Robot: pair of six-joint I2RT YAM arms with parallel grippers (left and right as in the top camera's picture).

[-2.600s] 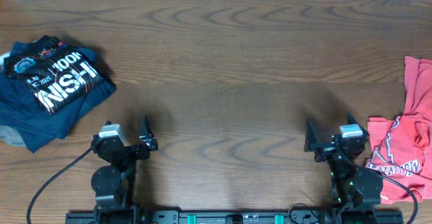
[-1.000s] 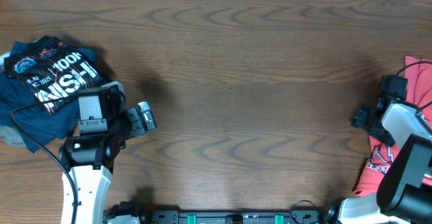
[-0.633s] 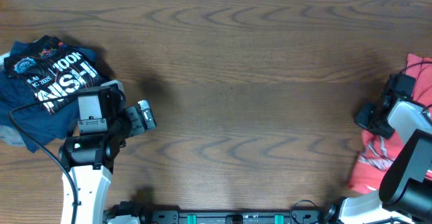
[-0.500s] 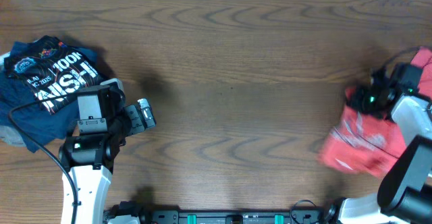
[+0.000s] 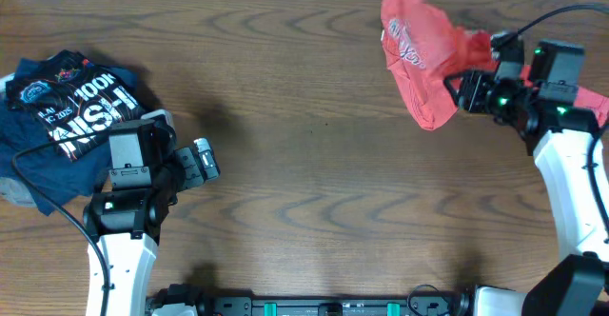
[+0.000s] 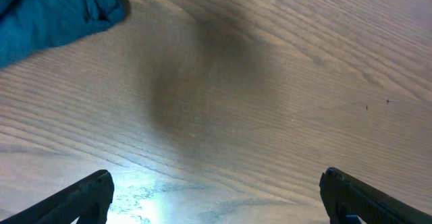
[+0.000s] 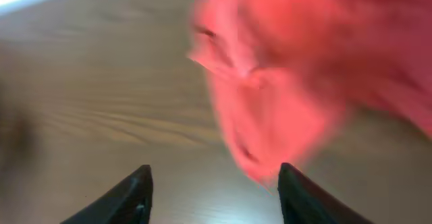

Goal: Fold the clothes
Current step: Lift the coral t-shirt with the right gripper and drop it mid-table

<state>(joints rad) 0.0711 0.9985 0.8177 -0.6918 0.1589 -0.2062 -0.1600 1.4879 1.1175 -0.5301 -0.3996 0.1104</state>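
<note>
The coral-red T-shirt (image 5: 423, 49) with white lettering is bunched up and blurred at the far right of the table, just left of my right gripper (image 5: 468, 89). In the right wrist view the shirt (image 7: 283, 82) fills the space ahead of and above the fingers. That gripper (image 7: 214, 177) is open, and nothing lies between its fingertips. A red strip (image 5: 596, 108) shows behind the right arm at the table's right edge. My left gripper (image 5: 204, 164) hangs open over bare wood, and its wrist view shows the gripper (image 6: 216, 190) empty.
A pile of folded navy shirts (image 5: 67, 116) with white lettering lies at the left edge, close behind my left arm. One blue corner of the pile (image 6: 54, 11) shows in the left wrist view. The wooden table (image 5: 314, 173) lies between the two arms.
The right arm swung from the right edge up and leftward, dragging the red shirt off its heap toward the far middle. Its jaws now stand apart. The left arm stayed still.
</note>
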